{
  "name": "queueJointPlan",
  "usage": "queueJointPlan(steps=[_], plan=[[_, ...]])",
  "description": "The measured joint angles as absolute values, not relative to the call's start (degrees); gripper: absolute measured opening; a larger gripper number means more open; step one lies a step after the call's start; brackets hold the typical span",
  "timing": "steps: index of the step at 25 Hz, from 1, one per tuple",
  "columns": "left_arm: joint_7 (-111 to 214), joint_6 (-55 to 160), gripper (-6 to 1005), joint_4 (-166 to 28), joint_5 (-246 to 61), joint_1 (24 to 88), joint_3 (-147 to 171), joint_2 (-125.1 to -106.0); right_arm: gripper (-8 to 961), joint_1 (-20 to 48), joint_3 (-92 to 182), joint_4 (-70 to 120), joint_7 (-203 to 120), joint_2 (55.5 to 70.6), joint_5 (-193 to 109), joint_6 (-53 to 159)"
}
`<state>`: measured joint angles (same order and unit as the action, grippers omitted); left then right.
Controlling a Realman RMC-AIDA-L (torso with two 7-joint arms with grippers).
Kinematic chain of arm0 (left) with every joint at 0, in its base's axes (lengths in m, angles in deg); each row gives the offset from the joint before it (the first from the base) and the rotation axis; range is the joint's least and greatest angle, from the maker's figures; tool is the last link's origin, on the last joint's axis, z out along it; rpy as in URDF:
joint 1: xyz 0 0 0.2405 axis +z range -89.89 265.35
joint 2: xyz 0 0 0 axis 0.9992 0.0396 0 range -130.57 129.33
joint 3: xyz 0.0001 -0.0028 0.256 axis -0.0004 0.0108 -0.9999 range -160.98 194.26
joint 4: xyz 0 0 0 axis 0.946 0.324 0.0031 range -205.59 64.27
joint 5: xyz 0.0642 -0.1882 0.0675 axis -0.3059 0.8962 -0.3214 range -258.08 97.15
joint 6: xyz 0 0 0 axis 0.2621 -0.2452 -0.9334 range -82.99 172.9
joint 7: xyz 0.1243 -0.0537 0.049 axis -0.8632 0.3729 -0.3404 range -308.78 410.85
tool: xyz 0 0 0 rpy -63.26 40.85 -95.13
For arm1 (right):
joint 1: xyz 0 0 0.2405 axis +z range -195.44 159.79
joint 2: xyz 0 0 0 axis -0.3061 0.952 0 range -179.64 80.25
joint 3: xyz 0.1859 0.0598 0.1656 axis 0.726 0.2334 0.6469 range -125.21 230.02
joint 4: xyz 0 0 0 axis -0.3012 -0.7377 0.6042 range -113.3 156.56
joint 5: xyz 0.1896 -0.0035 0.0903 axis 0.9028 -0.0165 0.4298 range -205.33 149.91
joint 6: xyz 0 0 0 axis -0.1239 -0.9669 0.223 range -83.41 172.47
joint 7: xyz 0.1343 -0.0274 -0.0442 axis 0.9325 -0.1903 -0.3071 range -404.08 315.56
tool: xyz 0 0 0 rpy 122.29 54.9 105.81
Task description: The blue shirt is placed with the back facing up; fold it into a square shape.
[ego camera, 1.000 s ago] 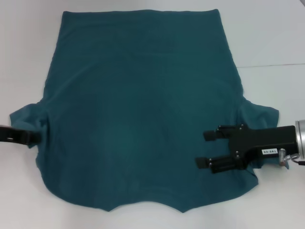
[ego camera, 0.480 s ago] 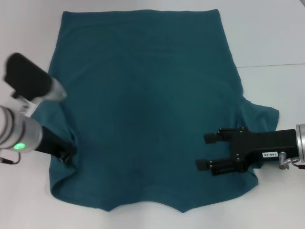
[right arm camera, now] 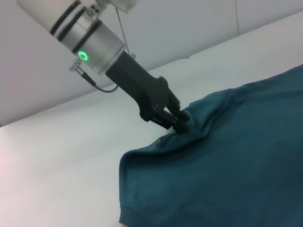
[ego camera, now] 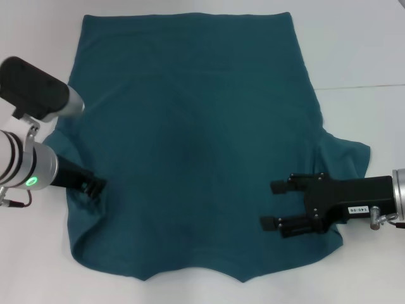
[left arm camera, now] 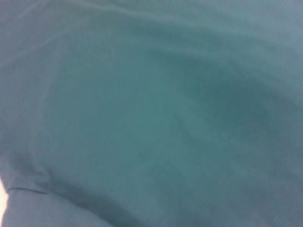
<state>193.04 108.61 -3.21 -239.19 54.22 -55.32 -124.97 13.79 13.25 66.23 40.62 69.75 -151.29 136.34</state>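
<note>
Fabric bunched at the shirt's left edge explains the left gripper: its jaws are pinched shut on a ridge of the blue shirt where the left sleeve has been drawn in over the body, a hold that in my judgement serves to fold that side inward. The right wrist view shows the same thing from across the tabletop, with the cloth puckered up into the closed tips and a loose fold of hem curling below them. The left wrist view is filled with cloth alone.

The right gripper lies low over the shirt's right side, just inside the right sleeve, jaws open and pointing toward the middle with nothing between them. It looks placed to take that side next, or to pin the cloth while the other arm pulls; I cannot tell whether it touches the fabric.

The shirt lies spread on the white tabletop, plain side up, no lettering showing. It is a dark teal-blue, soft and lightly creased, with its straight edge far from the robot and the scalloped edge nearest. The right sleeve sticks out flat.
</note>
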Motion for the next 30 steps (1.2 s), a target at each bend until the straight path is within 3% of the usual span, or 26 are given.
queueJointPlan(steps=[3, 11, 14, 19, 22, 27, 30], plan=[[192.46, 112.55, 90, -0.96, -233.96, 54.65, -52.08, -124.78, 941, 13.83, 13.29, 66.22, 40.54, 69.63, -151.29, 136.15], [190.55, 116.66, 454, -0.50, -227.05, 53.93, -39.12, -124.39, 942, 14.44, 13.30, 66.25, 40.34, 69.40, -151.28, 135.36], [194.04, 115.00, 579, -5.28, -227.39, 52.00, -32.54, -122.51, 942, 14.57, 13.30, 66.29, 40.34, 69.46, -151.28, 135.02], [198.65, 110.77, 773, -20.05, -227.26, 48.02, -27.15, -117.03, 942, 15.11, 13.29, 66.40, 40.35, 69.72, -151.28, 134.83], [198.85, 107.37, 835, -25.01, -227.28, 46.90, -26.29, -115.86, 942, 15.61, 13.19, 66.33, 40.35, 69.74, -151.28, 134.63], [199.60, 103.90, 938, -27.35, -227.49, 46.45, -26.10, -116.04, 942, 16.15, 12.77, 66.30, 40.36, 69.75, -151.28, 133.96], [200.05, 102.90, 932, -29.60, -227.50, 45.58, -26.03, -115.90, 942, 16.27, 12.63, 66.28, 40.26, 69.79, -151.28, 133.71]])
